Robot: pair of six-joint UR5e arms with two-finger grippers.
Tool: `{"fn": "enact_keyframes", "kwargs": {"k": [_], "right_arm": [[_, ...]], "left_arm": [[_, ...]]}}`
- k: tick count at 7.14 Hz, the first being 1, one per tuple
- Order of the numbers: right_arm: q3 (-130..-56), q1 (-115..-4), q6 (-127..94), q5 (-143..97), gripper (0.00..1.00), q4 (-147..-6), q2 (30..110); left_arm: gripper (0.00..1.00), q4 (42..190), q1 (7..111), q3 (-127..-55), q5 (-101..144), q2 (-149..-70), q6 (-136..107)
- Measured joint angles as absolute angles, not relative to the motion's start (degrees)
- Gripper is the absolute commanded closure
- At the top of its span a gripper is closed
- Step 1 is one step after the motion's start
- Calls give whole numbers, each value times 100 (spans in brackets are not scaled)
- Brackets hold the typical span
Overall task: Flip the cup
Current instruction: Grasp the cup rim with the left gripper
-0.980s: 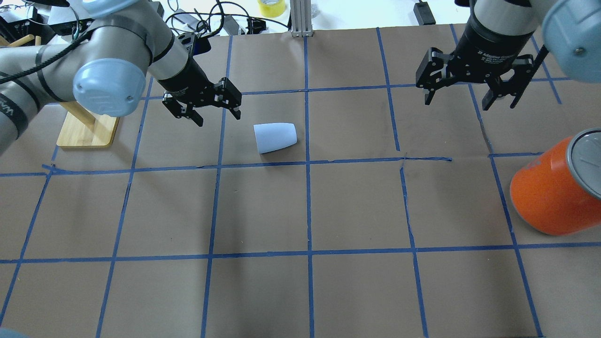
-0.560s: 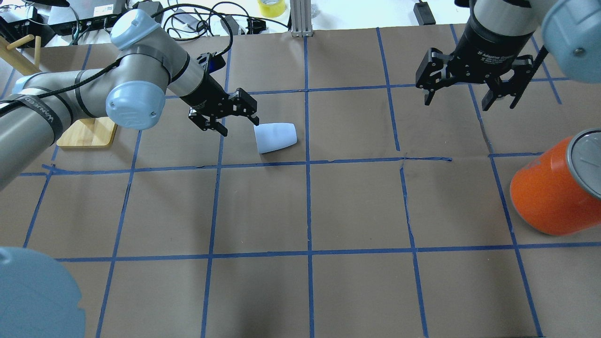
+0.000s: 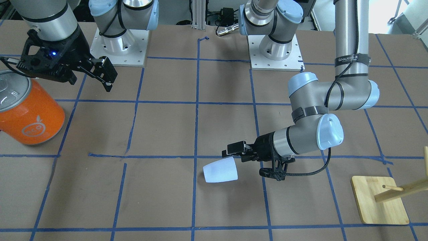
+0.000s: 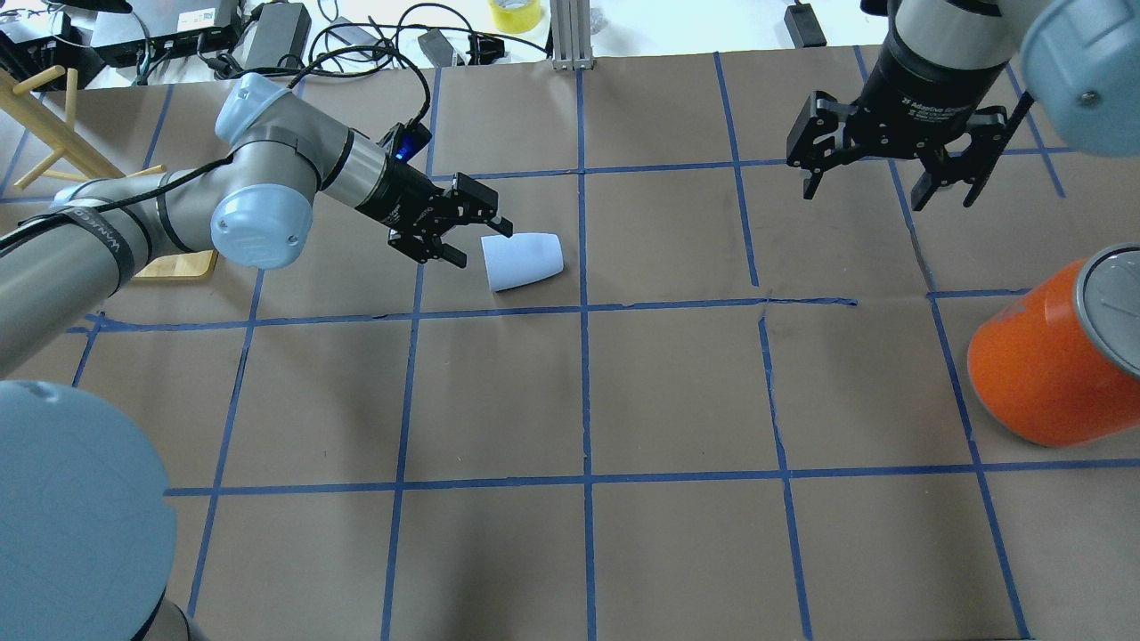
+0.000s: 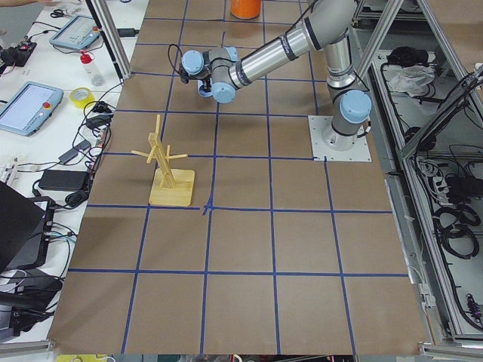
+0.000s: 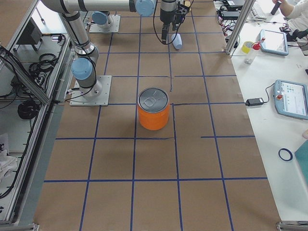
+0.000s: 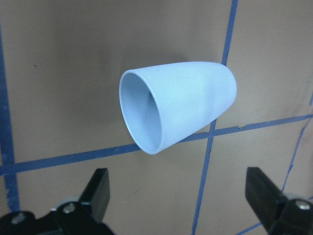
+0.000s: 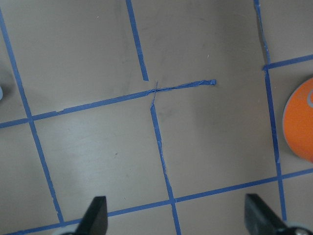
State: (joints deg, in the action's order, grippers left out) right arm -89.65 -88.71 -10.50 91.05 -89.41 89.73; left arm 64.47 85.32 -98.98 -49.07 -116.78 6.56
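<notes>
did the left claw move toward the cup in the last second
Yes. The left claw has shifted right past the vertical tape line, up to the mouth end of the cup, which has not moved.

Ahead of the left pincer (image 7: 178, 181), whose two black fingers (image 7: 98, 191) stand wide apart at the view's lower corners, the pale blue cup (image 7: 181, 105) lies on its side on the brown desk (image 7: 58, 58), its open mouth turned toward the pincer, untouched, across a blue tape line (image 7: 63, 159).
</notes>
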Motion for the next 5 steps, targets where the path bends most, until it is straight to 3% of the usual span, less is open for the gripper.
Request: {"fn": "enact_keyframes", "kwargs": {"k": [1,2,3,4,5], "right_arm": [[-8986,-8871,-1058,9109,0,-8970,8917],[-8995,-8871,-1062,9111,0,-8983,8891],[-9001,-8869,-1061,9112,0,-8974,8881],[-9005,-8868,-1058,9116,0,-8946,8876],[-9007,-8869,-1058,9118,0,-8926,8872]], "left_arm": [[14,6438,8490,-9901,-4687,-11813,914],[43,6430,8468,-9897,-4543,-11920,1026],[61,6429,8460,-9886,-4418,-11998,1055],[89,6431,8457,-9887,-4107,-12044,1038],[100,6433,8456,-9897,-3695,-12083,1006]]}}
